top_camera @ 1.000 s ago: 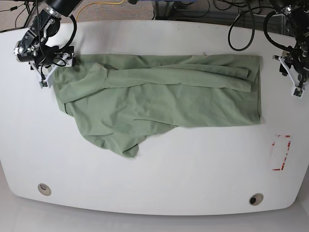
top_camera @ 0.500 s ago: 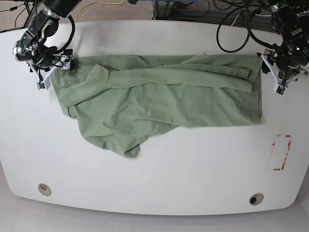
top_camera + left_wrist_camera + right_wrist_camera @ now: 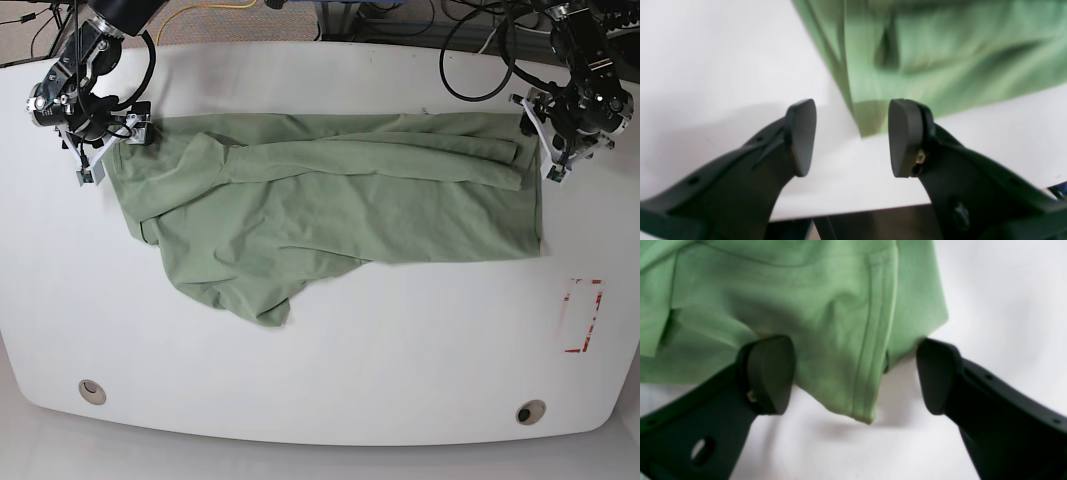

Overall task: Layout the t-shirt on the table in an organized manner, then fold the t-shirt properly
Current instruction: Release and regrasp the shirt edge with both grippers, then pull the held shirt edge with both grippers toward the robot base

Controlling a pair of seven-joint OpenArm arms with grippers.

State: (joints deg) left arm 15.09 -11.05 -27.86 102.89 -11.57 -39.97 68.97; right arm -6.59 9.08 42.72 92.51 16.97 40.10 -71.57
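Sage-green knit, the t-shirt [image 3: 330,200] sprawls rumpled across the table's [image 3: 320,350] far half. It looks soft and floppy, best pinched at corners. Left gripper [image 3: 853,136] and right gripper [image 3: 853,373] each straddle a far corner, jaws apart, nothing clamped.

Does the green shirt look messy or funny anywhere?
Yes. The t-shirt lies crooked on the table: its far edge is doubled over in a long fold, and a loose flap sticks out toward the near side, so it isn't flat yet. Nothing looks torn or spilled.
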